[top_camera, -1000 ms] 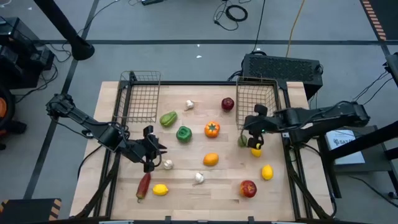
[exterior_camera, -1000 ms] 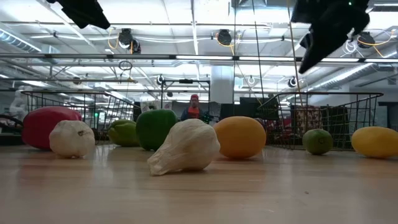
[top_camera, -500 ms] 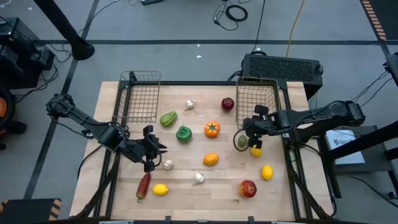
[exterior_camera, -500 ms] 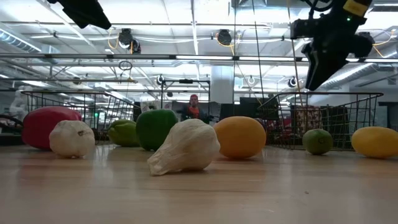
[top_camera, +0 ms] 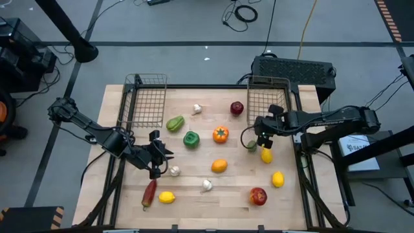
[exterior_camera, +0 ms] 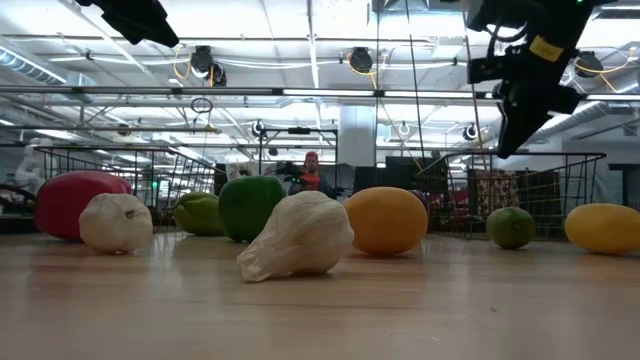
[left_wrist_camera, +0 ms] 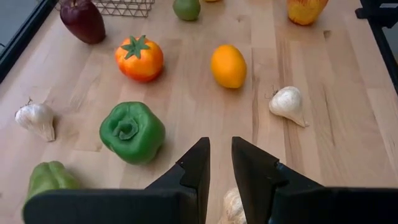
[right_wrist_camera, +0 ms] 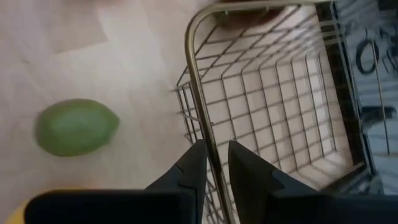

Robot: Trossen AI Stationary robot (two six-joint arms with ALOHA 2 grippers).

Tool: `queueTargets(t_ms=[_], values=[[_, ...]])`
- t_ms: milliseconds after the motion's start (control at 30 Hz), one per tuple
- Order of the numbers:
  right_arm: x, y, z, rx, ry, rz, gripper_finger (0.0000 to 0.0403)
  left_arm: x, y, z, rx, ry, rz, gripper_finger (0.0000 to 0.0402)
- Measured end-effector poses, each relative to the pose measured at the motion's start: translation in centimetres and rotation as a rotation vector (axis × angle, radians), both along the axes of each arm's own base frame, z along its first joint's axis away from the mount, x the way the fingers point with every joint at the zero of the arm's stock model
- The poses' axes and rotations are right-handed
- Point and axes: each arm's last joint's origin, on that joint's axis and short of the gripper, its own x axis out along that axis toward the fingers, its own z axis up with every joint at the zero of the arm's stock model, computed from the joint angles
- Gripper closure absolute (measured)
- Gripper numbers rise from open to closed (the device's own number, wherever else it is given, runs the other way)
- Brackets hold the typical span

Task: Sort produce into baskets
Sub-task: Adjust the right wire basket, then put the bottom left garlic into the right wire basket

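Lime on table, right gripper apparently empty beside basket.

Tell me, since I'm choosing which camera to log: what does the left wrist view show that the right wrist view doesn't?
Only the left wrist view: the green pepper, the orange tomato, the orange, a garlic bulb and a dark red apple on the table, past the left gripper.
Only the right wrist view: the inside of the right basket, empty, with the right gripper at its rim.
Both: the lime, lying on the wood beside that basket.
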Motion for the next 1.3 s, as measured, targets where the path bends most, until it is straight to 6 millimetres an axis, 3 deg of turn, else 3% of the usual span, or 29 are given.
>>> queueTargets(t_ms=[267,367,533,733,900,1067,1300], values=[[-0.3,-0.4,0.0,-0.014,-0.007,-0.090,0.0325,0.0,0.0,0.0,0.004,0.001,-0.003,0.0326],[-0.4,-0.4,0.0,0.009,-0.012,-0.104,0.0289,0.0,0.0,0.0,0.014,0.002,-0.012,0.0326],[-0.8,-0.4,1.0,0.001,0.005,-0.146,0.0194,0.0,0.0,0.0,0.014,0.001,-0.012,0.0326],[-1.5,0.5,5.1,0.026,-0.085,-0.181,0.0103,0.1,-0.2,0.9,-0.035,-0.023,-0.037,0.0326],[-1.9,2.6,8.8,0.038,-0.423,-0.139,0.0086,0.0,-0.7,1.4,-0.130,-0.007,-0.095,0.0326],[0.5,5.7,9.6,0.005,-0.759,0.097,0.0085,0.9,-1.3,-0.2,-0.167,0.088,-0.024,0.0326],[4.3,10.4,8.2,0.112,-0.882,0.666,0.0085,3.0,-3.9,-5.1,-0.088,0.307,-0.066,0.0321]])
